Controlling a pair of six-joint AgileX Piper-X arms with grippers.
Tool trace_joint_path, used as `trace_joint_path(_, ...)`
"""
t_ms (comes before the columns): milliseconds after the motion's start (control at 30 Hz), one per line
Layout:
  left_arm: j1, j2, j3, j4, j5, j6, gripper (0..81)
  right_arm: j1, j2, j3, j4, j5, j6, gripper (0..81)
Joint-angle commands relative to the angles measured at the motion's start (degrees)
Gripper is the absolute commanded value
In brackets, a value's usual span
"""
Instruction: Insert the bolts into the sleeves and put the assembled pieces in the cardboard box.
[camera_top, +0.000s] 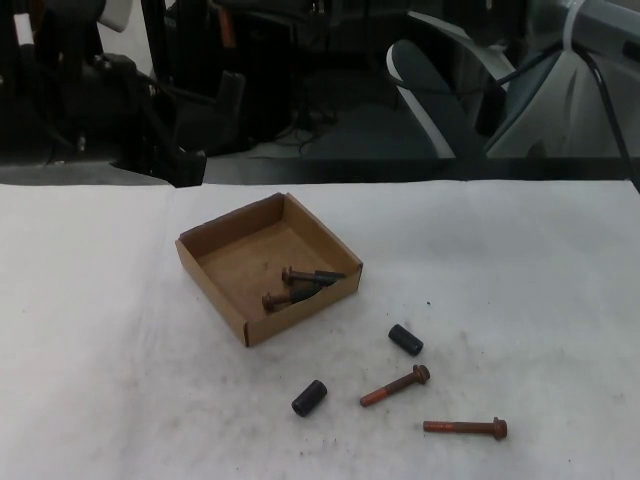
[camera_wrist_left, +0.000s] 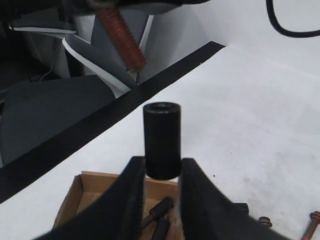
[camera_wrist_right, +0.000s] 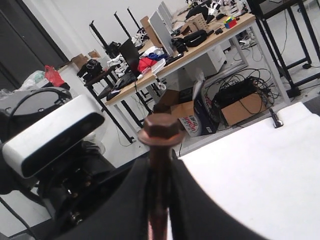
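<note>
Sleeve (camera_wrist_left: 162, 140) clamped in left hand (camera_wrist_left: 161, 170) | bolt (camera_wrist_right: 159, 150) clamped in right hand (camera_wrist_right: 160, 182) | align bolt, upper left, with sleeve bore before pushing.

On the bench (camera_top: 540, 280), the cardboard box (camera_top: 245, 262) sits left of centre, with two assembled pieces (camera_top: 292, 298) in its near right corner. Off that corner lies a loose sleeve (camera_top: 405, 339). A second sleeve (camera_top: 309, 398) lies nearer the front, a bolt (camera_top: 395, 385) to its right, and another bolt (camera_top: 465, 428) nearest and farthest right. Between the left gripper (camera_wrist_left: 162, 167) fingers a held sleeve (camera_wrist_left: 162, 135) stands upright above the box, a threaded tip (camera_wrist_left: 122, 37) above it, apart.
</note>
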Motion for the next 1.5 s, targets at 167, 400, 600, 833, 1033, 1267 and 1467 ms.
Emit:
trace_joint_path(167,0.89,-0.27,-0.13,-2.05,-0.74,0.11,0.8,0.02,-1.05,-0.21,-0.15,-1.19,0.14,0.2)
trace_joint_path(400,1.87,-0.27,-0.13,-2.05,-0.74,0.11,0.8,0.48,-1.05,-0.21,-0.15,-1.46,0.42,0.2)
trace_joint_path(600,1.84,-0.27,-0.13,-2.05,-0.74,-0.49,0.8,1.99,-1.05,-0.21,-0.15,-1.45,0.42,0.2)
trace_joint_path(833,1.84,-0.27,-0.13,-2.05,-0.74,-0.94,0.8,2.64,-1.05,-0.21,-0.15,-1.45,0.42,0.2)
trace_joint_path(1033,1.84,-0.27,-0.13,-2.05,-0.74,-0.94,0.8,2.43,-1.05,-0.21,-0.15,-1.45,-0.19,0.2)
trace_joint_path(1267,1.84,-0.27,-0.13,-2.05,-0.74,-0.94,0.8,2.0,-0.9,-0.21,-0.15,-1.6,-1.24,0.2)
trace_joint_path(1467,1.84,-0.27,-0.13,-2.05,-0.74,-0.94,0.8,1.9,0.2,-0.21,0.27,-1.47,-1.31,0.2)
